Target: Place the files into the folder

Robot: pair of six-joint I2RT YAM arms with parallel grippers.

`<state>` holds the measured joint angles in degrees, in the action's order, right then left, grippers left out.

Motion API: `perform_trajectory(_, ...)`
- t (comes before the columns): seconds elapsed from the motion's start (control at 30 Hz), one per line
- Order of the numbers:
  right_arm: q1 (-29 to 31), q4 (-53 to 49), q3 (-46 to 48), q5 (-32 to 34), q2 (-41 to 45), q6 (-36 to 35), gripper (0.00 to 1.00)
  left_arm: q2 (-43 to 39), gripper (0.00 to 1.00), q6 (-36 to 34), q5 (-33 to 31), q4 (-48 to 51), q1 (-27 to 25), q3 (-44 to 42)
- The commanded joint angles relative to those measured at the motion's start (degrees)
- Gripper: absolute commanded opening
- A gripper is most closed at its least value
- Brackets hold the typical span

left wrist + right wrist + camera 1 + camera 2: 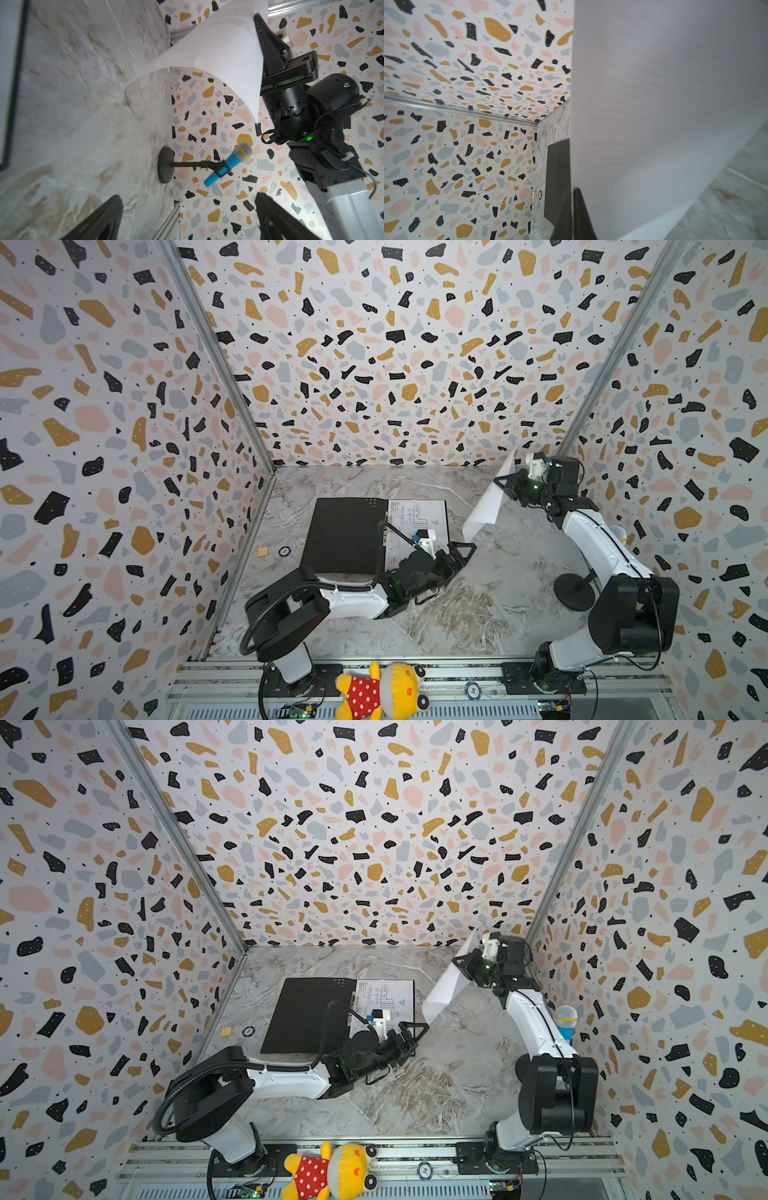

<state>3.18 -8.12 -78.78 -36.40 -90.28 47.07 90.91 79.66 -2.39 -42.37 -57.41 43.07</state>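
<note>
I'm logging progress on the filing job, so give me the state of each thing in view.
folder: open flat, black inside up.
drawing sheet: lying flat on the folder's right half.
text sheet: held up, curled.
right gripper: shut on the text sheet.
left gripper: open, empty.
microphone: clipped in its stand, tilted.
plush toy: lying on the front rail.

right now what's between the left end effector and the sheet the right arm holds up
Nothing; just bare marble table between the left end effector and the held sheet, in both top views.
</note>
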Motion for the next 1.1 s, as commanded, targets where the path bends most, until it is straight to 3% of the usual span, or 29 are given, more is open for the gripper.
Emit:
perform_trajectory(0.0, 5.23, -5.34, -10.16, 1.23, -4.90, -1.63, 0.00, -8.78, 1.00, -8.72, -4.84, 10.23, 4.24, -2.67)
perform_trajectory(0.1, 9.18, -8.62, -19.21, 0.78, -10.63, -2.88, 0.00, -17.05, 1.00, -11.13, -7.60, 16.16, 9.75, -6.06)
perform_trajectory(0.27, 10.97, -11.08, -26.19, -0.98, -14.23, -4.63, 0.00, -25.93, 1.00, -12.44, -2.96, 21.76, 23.14, -11.67)
perform_trajectory(0.33, 10.50, -9.30, -22.34, -0.60, -12.55, -5.32, 0.00, -27.84, 0.99, -13.60, -1.06, 23.51, 27.92, -13.10)
perform_trajectory(0.53, 7.45, 3.73, 1.66, -1.63, -7.57, -3.84, 0.00, -28.77, 0.99, -16.40, 4.88, 25.62, 38.61, -16.34)
perform_trajectory(0.8, 6.55, 15.23, 19.49, -4.31, -10.25, -4.71, 0.00, -25.37, 1.00, -18.81, 7.96, 24.73, 41.20, -17.67)
perform_trajectory(1.07, 9.08, 19.15, 21.57, -5.34, -13.12, -6.94, 0.00, -23.45, 0.99, -21.14, 8.71, 24.91, 41.60, -16.76)
